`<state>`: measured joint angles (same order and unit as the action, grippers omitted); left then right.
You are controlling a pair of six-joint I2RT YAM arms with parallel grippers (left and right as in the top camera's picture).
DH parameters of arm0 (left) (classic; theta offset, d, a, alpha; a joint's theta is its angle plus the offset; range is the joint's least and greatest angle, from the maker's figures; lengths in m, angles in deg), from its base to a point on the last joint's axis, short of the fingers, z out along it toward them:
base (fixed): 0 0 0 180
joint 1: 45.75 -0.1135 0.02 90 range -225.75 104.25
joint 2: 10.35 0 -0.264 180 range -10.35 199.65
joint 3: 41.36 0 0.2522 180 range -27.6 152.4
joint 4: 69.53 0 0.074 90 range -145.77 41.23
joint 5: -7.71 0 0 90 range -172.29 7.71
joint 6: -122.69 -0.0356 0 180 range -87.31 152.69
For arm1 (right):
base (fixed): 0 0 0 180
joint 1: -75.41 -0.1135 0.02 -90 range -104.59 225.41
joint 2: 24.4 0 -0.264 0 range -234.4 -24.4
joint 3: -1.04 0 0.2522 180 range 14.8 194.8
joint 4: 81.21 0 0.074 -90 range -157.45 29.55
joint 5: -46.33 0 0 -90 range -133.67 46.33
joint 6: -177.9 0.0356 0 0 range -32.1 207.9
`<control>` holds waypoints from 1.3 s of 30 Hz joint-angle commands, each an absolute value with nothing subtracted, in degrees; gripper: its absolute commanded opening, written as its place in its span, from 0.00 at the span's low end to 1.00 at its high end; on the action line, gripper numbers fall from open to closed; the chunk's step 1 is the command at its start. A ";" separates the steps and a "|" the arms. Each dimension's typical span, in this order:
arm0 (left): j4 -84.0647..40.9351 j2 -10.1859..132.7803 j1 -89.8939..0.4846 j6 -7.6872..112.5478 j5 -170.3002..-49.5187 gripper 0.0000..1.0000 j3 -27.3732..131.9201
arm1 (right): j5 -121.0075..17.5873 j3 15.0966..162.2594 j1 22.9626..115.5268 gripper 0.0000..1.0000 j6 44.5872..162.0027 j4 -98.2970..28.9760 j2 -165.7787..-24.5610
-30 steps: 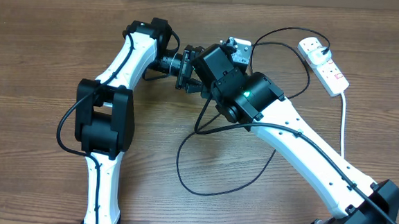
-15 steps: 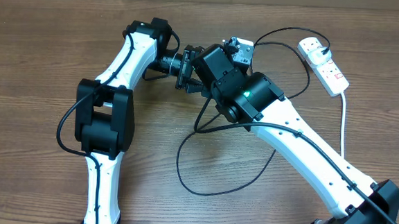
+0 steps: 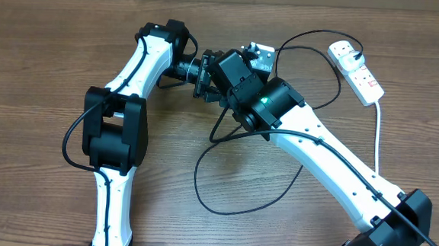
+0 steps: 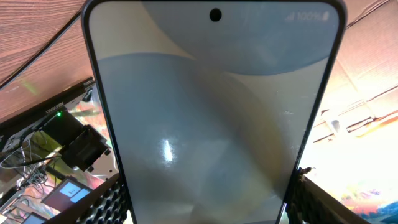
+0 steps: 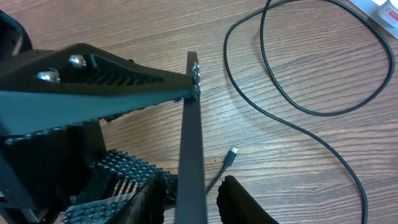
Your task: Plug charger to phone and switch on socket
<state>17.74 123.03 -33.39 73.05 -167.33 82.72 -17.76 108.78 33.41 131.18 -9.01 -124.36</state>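
The phone [image 4: 211, 112] fills the left wrist view, its pale blue-grey screen facing the camera. My left gripper [image 4: 208, 205] is shut on its two long edges. In the right wrist view the phone [image 5: 191, 137] shows edge-on and stands between the fingers of my right gripper [image 5: 199, 199]. The left pad lies close against it, and a gap remains on the right. The charger cable [image 5: 292, 106] loops over the table, and its connector tip [image 5: 231, 151] lies loose just beyond the right finger. The white socket [image 3: 356, 70] sits at the far right with a white plug in it.
Overhead, both wrists crowd together at the table's back centre, and the right arm [image 3: 317, 152] crosses above the black cable's large loop [image 3: 229, 207]. A thick white lead [image 3: 376, 140] runs from the socket toward the front right.
My right gripper's jaws have narrowed around the phone, and the right arm has shifted slightly left. The left arm holds still with the phone.
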 commanded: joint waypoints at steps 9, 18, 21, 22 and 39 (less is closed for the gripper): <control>17.33 123.38 -33.31 73.40 -169.27 0.64 84.43 | -17.10 109.65 33.37 0.25 131.38 -9.32 -124.40; 15.97 123.38 -33.31 73.45 -169.12 0.64 84.43 | -17.12 109.72 33.37 0.22 131.38 -9.30 -124.38; 15.95 123.38 -33.31 73.45 -169.12 0.64 84.43 | -17.17 109.72 33.37 0.21 131.40 -9.30 -124.38; 15.95 123.38 -33.31 73.47 -169.14 0.64 84.43 | -17.17 109.72 33.34 0.20 131.42 -9.30 -124.38; 15.97 123.38 -33.31 73.66 -169.14 0.64 84.43 | -17.14 109.72 33.34 0.09 132.93 -9.27 -124.38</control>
<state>16.17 123.03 -33.39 73.07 -167.31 82.72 -17.78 108.78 33.41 132.30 -9.12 -124.36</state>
